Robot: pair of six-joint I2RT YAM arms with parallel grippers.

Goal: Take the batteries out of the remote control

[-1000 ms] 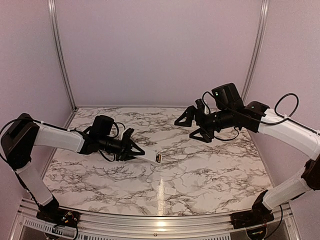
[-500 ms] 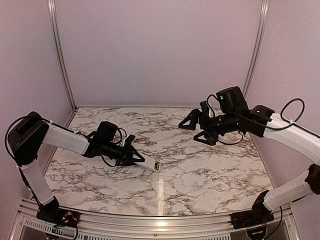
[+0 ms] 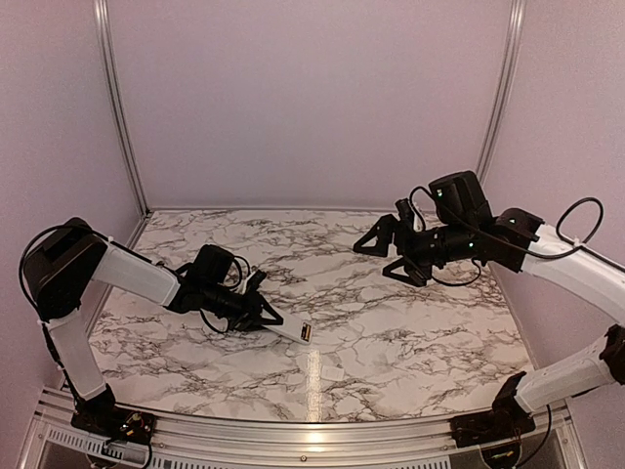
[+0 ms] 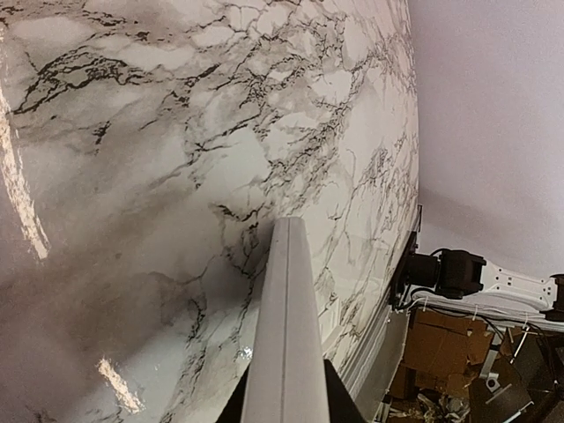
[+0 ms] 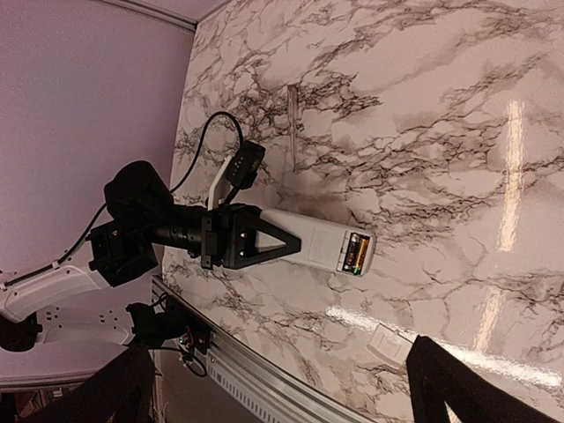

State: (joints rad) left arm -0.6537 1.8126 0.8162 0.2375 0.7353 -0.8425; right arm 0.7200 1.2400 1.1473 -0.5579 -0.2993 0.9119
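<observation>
The left gripper (image 3: 264, 313) is closed to a narrow gap on one end of the remote control (image 5: 319, 241), holding it low over the marble desk (image 3: 410, 322) left of centre. The free end tips down toward the surface, though I cannot tell whether it touches. The battery recess at that free end faces up, and the batteries (image 5: 355, 253) lie in it, dark with copper-coloured ends. The right gripper (image 3: 383, 256) hangs well apart over the right side of the desk, jaws spread wide and empty. A small white cover piece (image 5: 389, 342) lies near the desk's front edge. The remote looks light, stiff and smooth, so it is likely to twist if pushed. The batteries are tiny, hard and round, so they are best levered up at one end or pinched across the middle.
</observation>
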